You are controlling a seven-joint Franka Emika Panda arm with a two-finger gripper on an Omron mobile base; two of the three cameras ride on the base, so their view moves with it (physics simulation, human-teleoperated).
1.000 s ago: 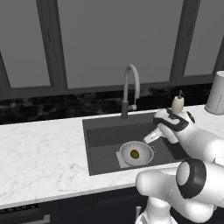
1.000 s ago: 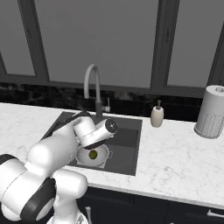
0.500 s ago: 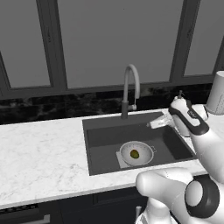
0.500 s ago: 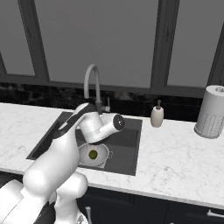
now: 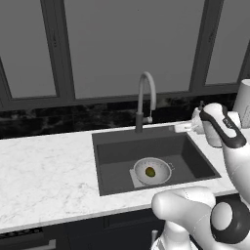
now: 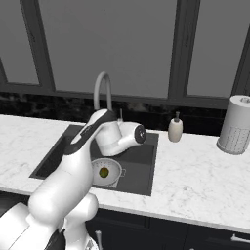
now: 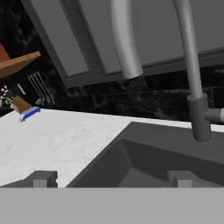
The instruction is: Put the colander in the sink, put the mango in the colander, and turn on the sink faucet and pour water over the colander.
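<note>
The colander [image 5: 152, 171] is seen low in the middle of the frame, in the sink [image 5: 117, 156], with the mango [image 5: 150, 172] inside. The gripper [image 5: 181, 127] is held near the faucet [image 5: 145, 100], jaws wide apart, nothing held.

Matt dark grey sink [image 5: 117, 146] set in a smooth white veined marble counter [image 5: 44, 171]. Brushed grey metal sink faucet [image 5: 145, 100] (dull sheen only). Perforated pale colander [image 5: 152, 171], smooth-skinned mango [image 5: 150, 172]. Glossy black splashback [image 5: 58, 119].
</note>
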